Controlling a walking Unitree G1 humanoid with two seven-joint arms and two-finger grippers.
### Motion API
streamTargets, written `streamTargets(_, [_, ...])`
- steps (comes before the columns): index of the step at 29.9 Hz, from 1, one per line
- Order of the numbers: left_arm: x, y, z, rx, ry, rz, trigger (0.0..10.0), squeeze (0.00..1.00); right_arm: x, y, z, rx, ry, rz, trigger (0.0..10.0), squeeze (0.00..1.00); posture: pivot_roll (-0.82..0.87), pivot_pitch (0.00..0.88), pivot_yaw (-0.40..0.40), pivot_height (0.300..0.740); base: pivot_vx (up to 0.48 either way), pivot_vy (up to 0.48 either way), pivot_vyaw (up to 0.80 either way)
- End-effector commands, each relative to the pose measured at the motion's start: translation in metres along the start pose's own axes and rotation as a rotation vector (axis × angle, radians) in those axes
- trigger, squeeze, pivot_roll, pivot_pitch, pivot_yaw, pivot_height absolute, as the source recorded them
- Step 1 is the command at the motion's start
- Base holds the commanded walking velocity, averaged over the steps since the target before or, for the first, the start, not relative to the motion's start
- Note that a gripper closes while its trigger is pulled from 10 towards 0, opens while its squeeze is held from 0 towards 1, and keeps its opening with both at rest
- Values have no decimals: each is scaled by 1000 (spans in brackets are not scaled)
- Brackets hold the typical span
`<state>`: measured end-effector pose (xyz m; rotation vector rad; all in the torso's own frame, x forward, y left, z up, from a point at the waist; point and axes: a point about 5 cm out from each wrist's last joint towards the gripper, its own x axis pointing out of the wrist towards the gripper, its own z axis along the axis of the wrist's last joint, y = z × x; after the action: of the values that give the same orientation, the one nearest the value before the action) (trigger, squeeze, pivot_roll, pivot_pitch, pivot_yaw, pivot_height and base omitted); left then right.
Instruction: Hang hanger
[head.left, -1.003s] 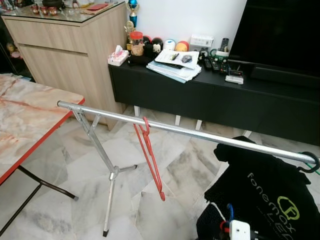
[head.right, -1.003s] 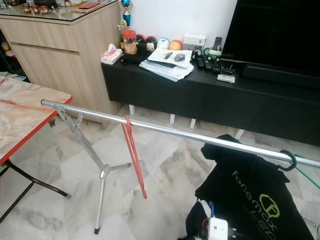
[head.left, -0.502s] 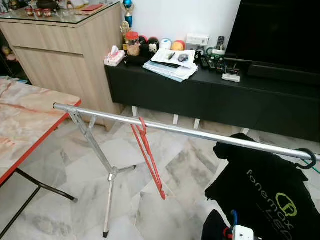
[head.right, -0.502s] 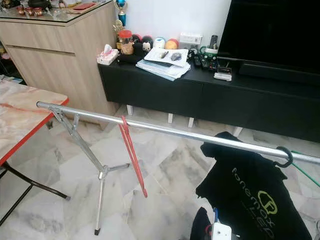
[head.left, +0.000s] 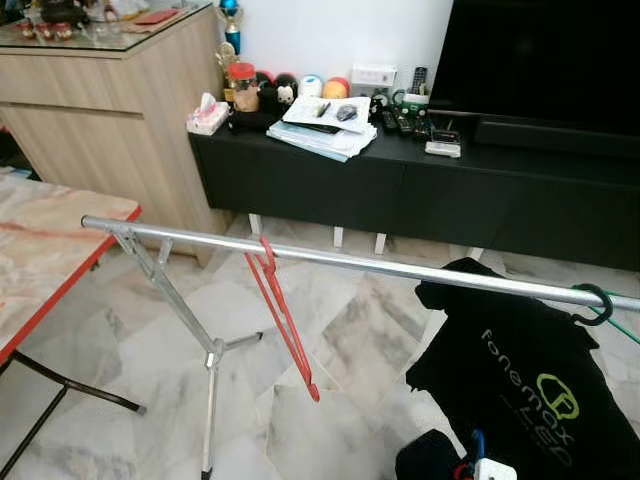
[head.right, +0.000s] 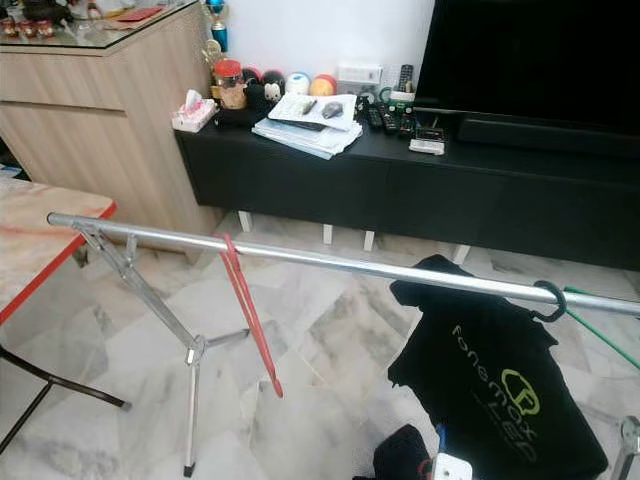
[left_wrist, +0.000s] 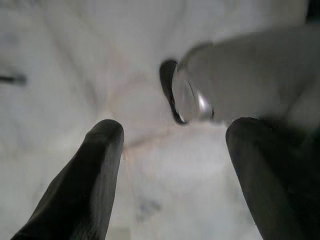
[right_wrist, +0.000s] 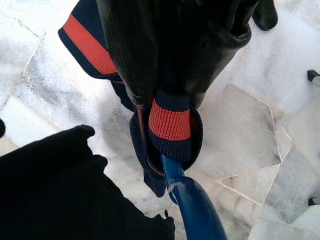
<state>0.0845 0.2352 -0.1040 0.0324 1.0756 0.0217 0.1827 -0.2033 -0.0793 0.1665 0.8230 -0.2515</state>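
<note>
Across the room runs a silver rail (head.left: 400, 268) on a folding stand (head.left: 211, 352), its right end cut off at the frame edge. A red hanger (head.left: 283, 313) hangs empty on it near the left; a black shirt (head.left: 525, 375) hangs by a dark hook (head.left: 597, 303) toward the right. Low in the head views, the right arm is mostly cut off. The right gripper (right_wrist: 172, 105) is clenched on a blue hanger (right_wrist: 192, 205), whose top is wrapped in a navy garment with red stripes (right_wrist: 170, 122); the fingertips are hard to make out. The left gripper (left_wrist: 172, 135) hangs over the marble floor (left_wrist: 60, 65), fingers (left_wrist: 97, 165) spread and holding nothing, a blurred grey shape beside them.
</note>
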Motion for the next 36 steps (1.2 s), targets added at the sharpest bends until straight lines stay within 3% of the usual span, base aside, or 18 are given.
streamTargets(1, [-6, 0, -21, -14, 73, 3, 10000, 0, 0, 3, -2, 5, 10, 3, 10000, 0, -73, 99, 28, 740, -240, 0, 0])
streamTargets(11, [-4, -2, -18, -19, 70, 7, 10000, 0, 2, 14, 5, 10, -15, 15, 10000, 0, -69, 107, 25, 740, -263, 0, 0])
streamTargets(36, [-3, -3, -16, -21, 68, 6, 10000, 0, 3, 15, 12, 23, -50, 19, 10000, 0, -65, 116, 26, 740, -305, 0, 0])
